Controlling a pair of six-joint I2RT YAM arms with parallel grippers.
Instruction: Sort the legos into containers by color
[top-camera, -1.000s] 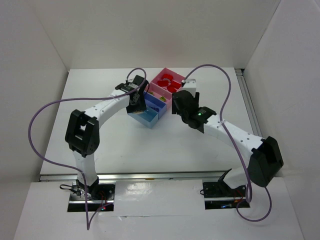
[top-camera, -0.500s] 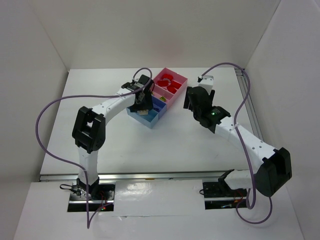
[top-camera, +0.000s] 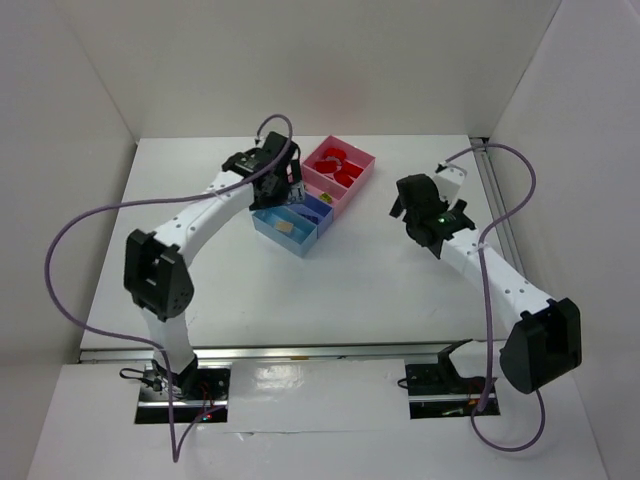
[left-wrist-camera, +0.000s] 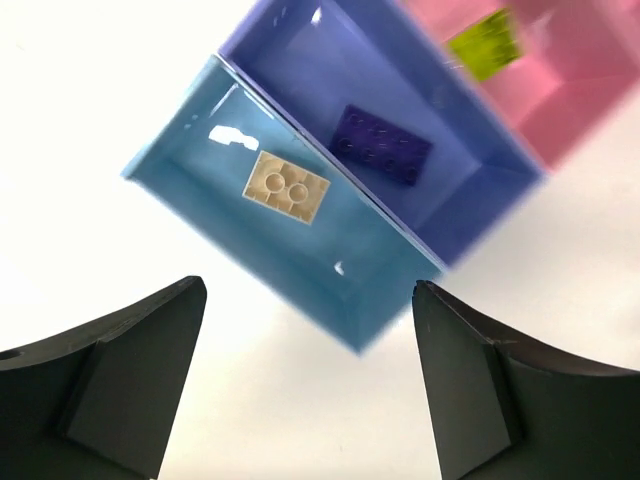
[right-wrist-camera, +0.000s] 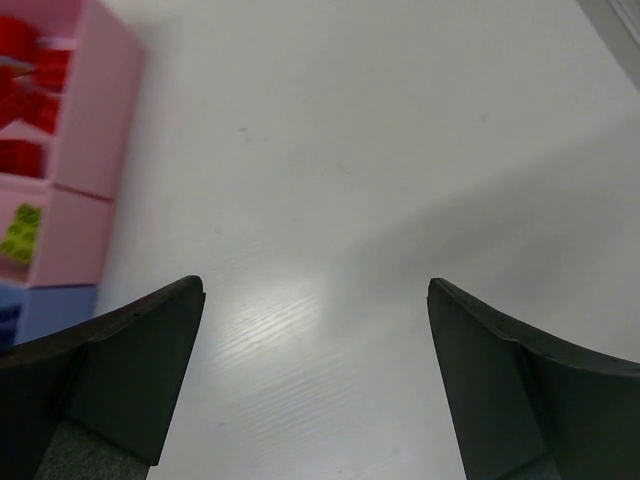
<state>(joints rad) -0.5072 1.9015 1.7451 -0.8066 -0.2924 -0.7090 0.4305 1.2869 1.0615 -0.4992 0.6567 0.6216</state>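
The containers (top-camera: 303, 246) lie as a diagonal row of four trays mid-table. A tan lego (left-wrist-camera: 286, 187) rests flat in the end light blue tray (left-wrist-camera: 190, 165). A dark purple lego (left-wrist-camera: 381, 145) lies in the blue tray beside it, and a lime lego (left-wrist-camera: 485, 45) in the pink one after that. Red legos (top-camera: 335, 160) fill the far pink tray. My left gripper (left-wrist-camera: 308, 290) hovers open above the light blue tray's back end, holding nothing. My right gripper (right-wrist-camera: 315, 285) is open over bare table, right of the trays.
White walls close the table on the left, back and right. A metal rail (top-camera: 497, 205) runs along the right edge. Purple cables loop from both arms. In the right wrist view the pink trays (right-wrist-camera: 95, 120) sit at the left border.
My left gripper has opened and lifted, and the tan lego now lies in the light blue tray. My right arm has swung right, away from the trays, and opened wider.
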